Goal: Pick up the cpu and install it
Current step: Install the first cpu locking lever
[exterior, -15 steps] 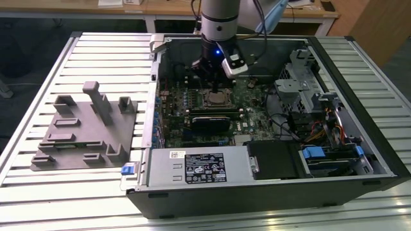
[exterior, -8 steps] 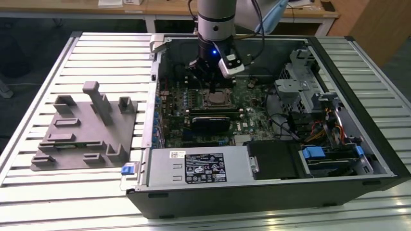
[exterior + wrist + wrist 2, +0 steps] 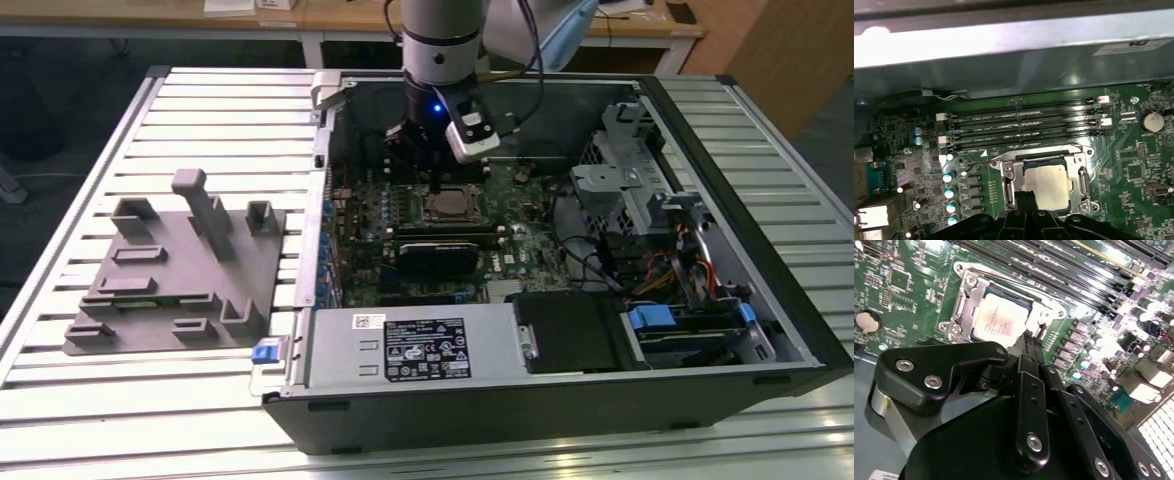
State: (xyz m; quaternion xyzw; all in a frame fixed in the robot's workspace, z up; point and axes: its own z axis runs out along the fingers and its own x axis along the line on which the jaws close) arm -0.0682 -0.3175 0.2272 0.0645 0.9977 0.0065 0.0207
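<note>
The cpu [image 3: 447, 207] is a flat square chip with a silvery top, lying in the metal-framed socket on the green motherboard inside the open computer case. Both wrist views show it seated in the socket frame: cpu [image 3: 1001, 320], cpu [image 3: 1049, 185]. My gripper [image 3: 431, 180] hangs straight down over the far edge of the socket. Its black fingers are pressed together with nothing between them, and the tip of the gripper [image 3: 1029, 336] stands just beside the chip's edge. The gripper [image 3: 1026, 197] hides a small strip of the socket rim.
A silver power-supply box [image 3: 414, 345] with a white label fills the case's front. A black block [image 3: 434, 255] sits in front of the socket. Memory slots [image 3: 1024, 125] run beside the socket. A drive cage [image 3: 641, 180] with cables stands at the exterior view's right. A grey fixture [image 3: 174, 270] lies outside the case.
</note>
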